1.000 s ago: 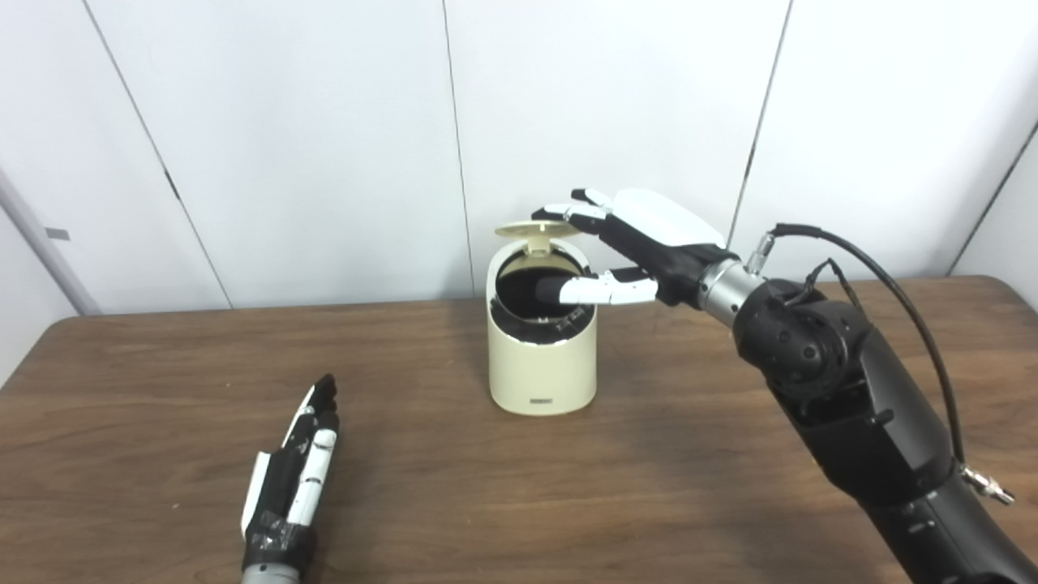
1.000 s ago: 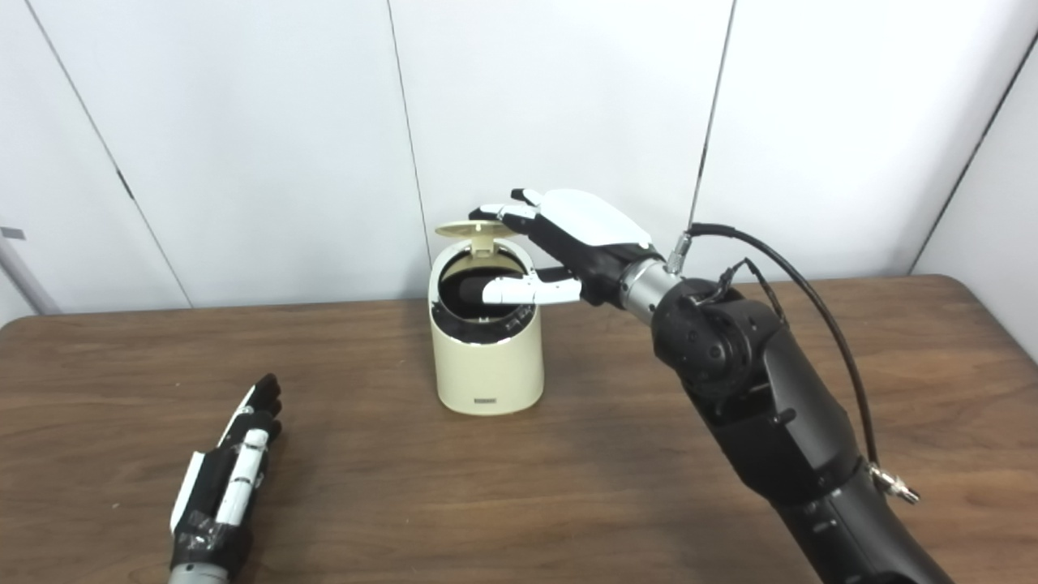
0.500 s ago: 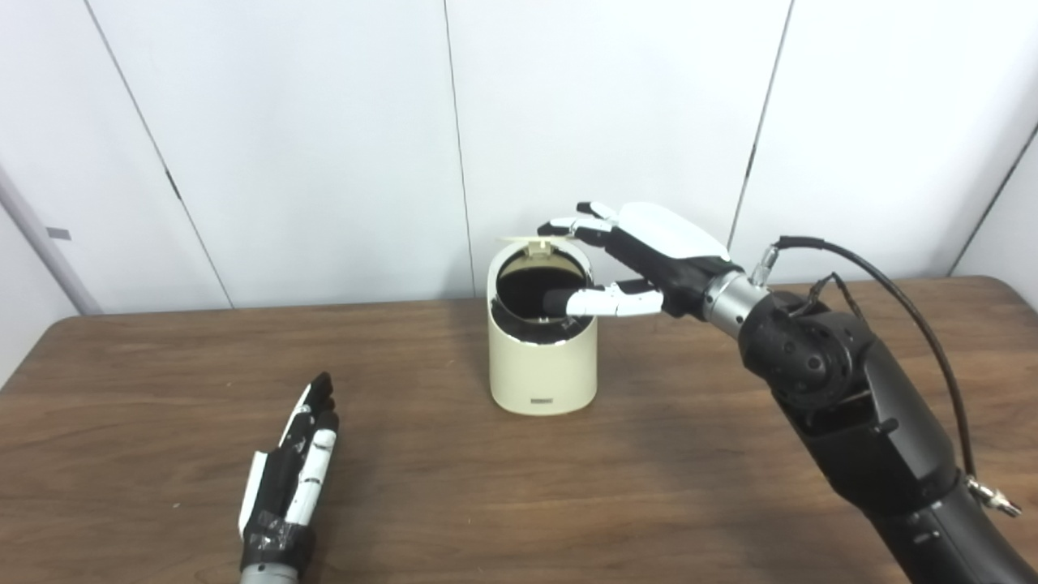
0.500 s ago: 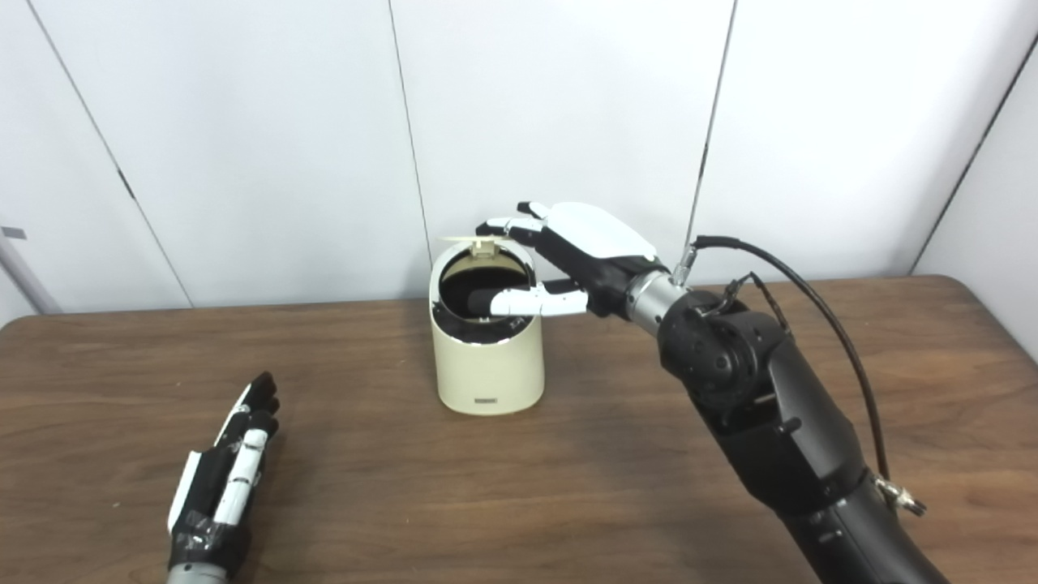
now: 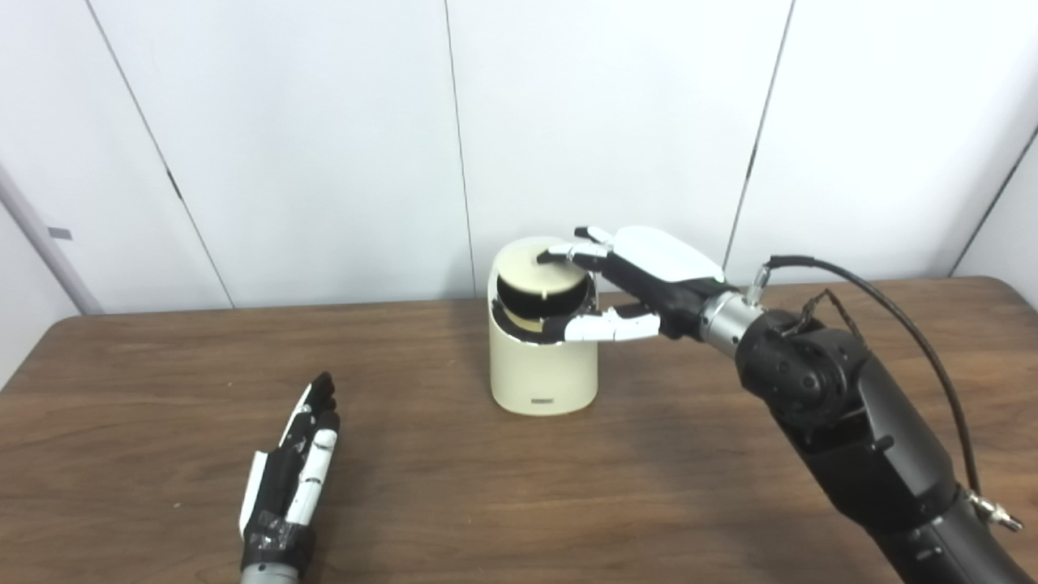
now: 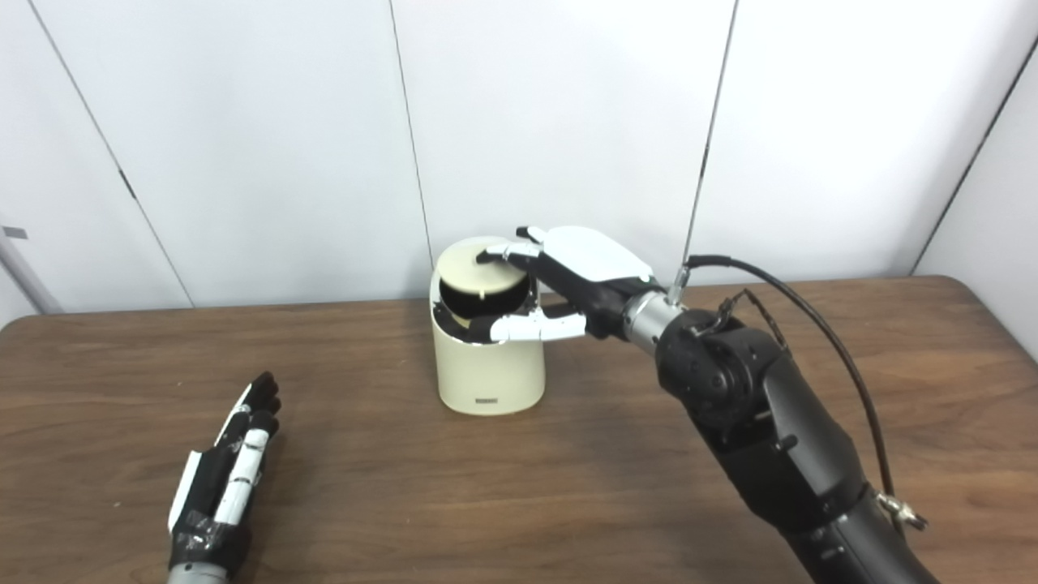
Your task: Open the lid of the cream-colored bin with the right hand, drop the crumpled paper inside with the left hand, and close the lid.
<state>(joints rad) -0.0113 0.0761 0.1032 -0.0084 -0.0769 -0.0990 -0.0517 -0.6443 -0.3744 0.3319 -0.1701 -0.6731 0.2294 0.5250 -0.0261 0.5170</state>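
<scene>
1. A cream-colored bin (image 5: pixel 542 357) stands upright on a brown wooden table (image 5: pixel 519 487), near the far edge, in front of a white panelled wall (image 5: pixel 324 122).
2. The round lid (image 5: pixel 539 276) is tilted low over the bin's mouth, with a dark gap showing beneath its front edge.
3. The right hand (image 5: pixel 641 280) reaches in from the right. Its fingertips (image 5: pixel 559 255) rest on top of the lid, and its thumb lies along the bin's front rim. The fingers are spread and grip nothing.
4. The left hand (image 5: pixel 292 470) lies flat on the table, well apart from the bin, fingers straight and empty.
5. No crumpled paper is visible.
</scene>
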